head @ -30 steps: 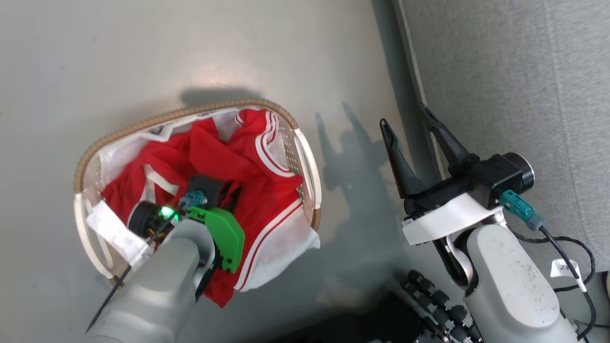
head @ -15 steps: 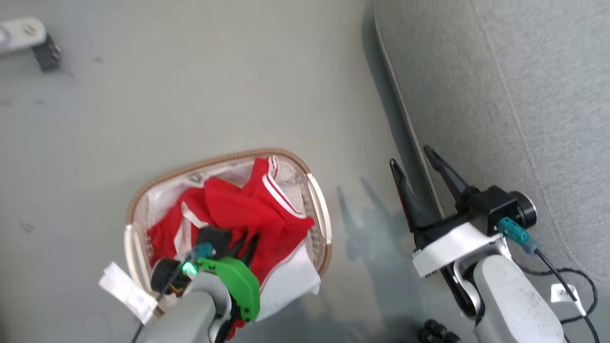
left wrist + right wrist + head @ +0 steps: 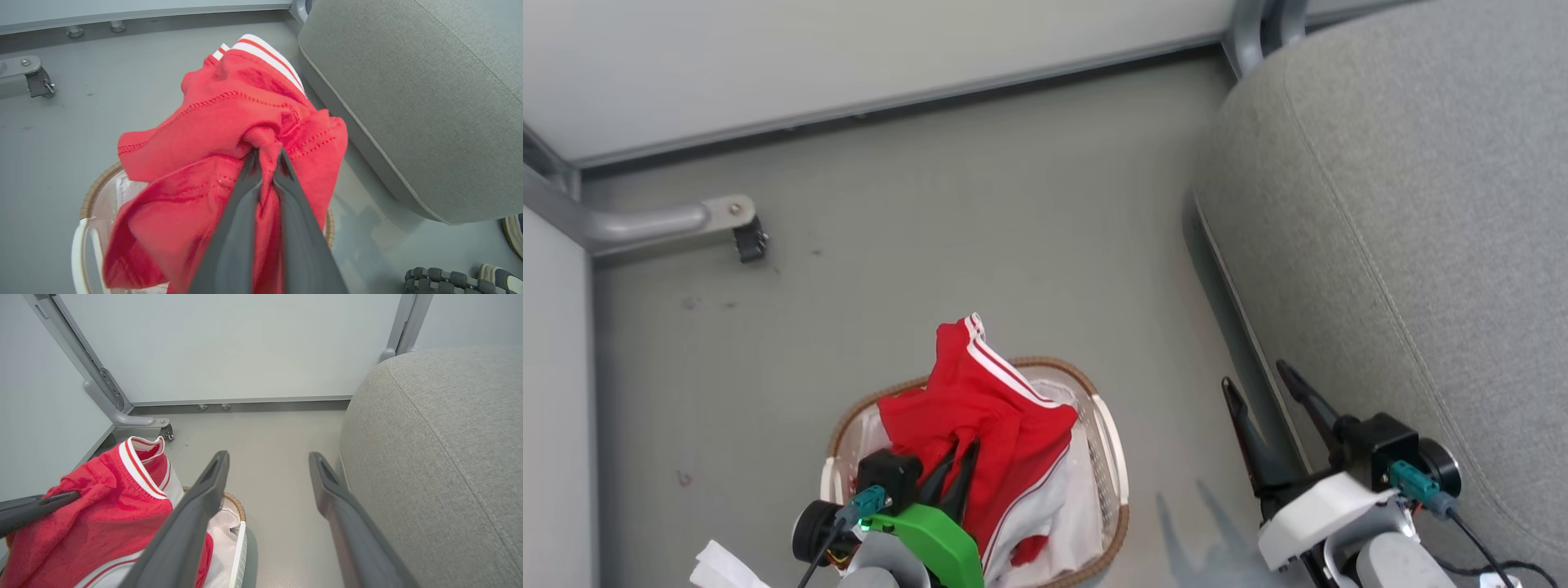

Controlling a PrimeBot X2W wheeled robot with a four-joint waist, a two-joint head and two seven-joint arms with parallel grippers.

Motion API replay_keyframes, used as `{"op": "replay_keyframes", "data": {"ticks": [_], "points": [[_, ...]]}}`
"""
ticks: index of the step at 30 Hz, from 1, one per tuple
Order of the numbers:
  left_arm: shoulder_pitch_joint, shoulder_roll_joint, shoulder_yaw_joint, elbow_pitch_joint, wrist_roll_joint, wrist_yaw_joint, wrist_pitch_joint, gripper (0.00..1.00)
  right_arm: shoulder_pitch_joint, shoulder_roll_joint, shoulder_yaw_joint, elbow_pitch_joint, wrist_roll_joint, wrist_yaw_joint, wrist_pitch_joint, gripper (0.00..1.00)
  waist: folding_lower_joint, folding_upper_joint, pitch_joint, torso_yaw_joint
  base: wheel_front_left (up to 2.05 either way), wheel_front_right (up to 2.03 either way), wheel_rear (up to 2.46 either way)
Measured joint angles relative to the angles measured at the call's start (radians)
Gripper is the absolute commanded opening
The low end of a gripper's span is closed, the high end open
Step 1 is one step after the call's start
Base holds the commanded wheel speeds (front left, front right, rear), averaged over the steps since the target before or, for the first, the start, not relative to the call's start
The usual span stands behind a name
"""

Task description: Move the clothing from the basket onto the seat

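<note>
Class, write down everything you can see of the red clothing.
The clothing is soft bright red fabric with visible stitching, white panels and red-and-white striped trim. It is bunched and held up, a fold pinched in the shut left gripper, its striped edge at the top. The lower part hangs into the basket. It does not touch the grey seat.

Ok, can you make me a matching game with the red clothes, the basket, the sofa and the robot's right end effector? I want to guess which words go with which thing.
Things:
1. clothing
2. basket
3. seat
4. right end effector

Descriptions:
A. big and grey
B. wide open, holding nothing
C. red, pinched in the shut left end effector
D. on the floor, with a brown woven rim

Pairs: 1-C, 2-D, 3-A, 4-B
</note>
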Motion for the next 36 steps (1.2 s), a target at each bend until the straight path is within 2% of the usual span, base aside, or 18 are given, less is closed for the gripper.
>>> {"op": "replay_keyframes", "data": {"ticks": [10, 15, 22, 29, 36], "points": [[0.048, -0.015, 0.125, -0.187, 0.088, 0.000, 0.000, 0.00, 0.073, 0.001, 0.004, 0.020, 0.000, 0.000, 0.000, 1.00, 0.0000, 0.0000, -0.159, 0.055, 0.00, 0.00, 0.00], [0.048, -0.022, 0.168, -0.271, 0.114, 0.000, 0.000, 0.00, 0.082, 0.001, 0.010, 0.021, 0.000, 0.000, 0.000, 1.00, 0.0000, 0.0000, -0.205, 0.079, 0.00, 0.00, 0.00], [0.036, -0.032, 0.185, -0.362, 0.132, 0.000, 0.000, 0.00, 0.108, 0.000, 0.047, 0.027, -0.001, 0.000, 0.000, 1.00, 0.0000, 0.0000, -0.238, 0.104, 0.00, 0.00, 0.00], [0.036, -0.036, 0.178, -0.396, 0.137, 0.000, 0.000, 0.00, 0.103, -0.003, 0.163, 0.015, -0.003, 0.000, 0.000, 1.00, 0.0000, 0.0000, -0.248, 0.122, 0.00, 0.00, 0.00], [0.037, -0.039, 0.140, -0.402, 0.132, 0.000, 0.000, 0.00, 0.023, -0.027, 0.258, -0.011, -0.003, 0.000, 0.000, 1.00, 0.0000, 0.0000, -0.249, 0.135, 0.00, 0.00, 0.00]]}}
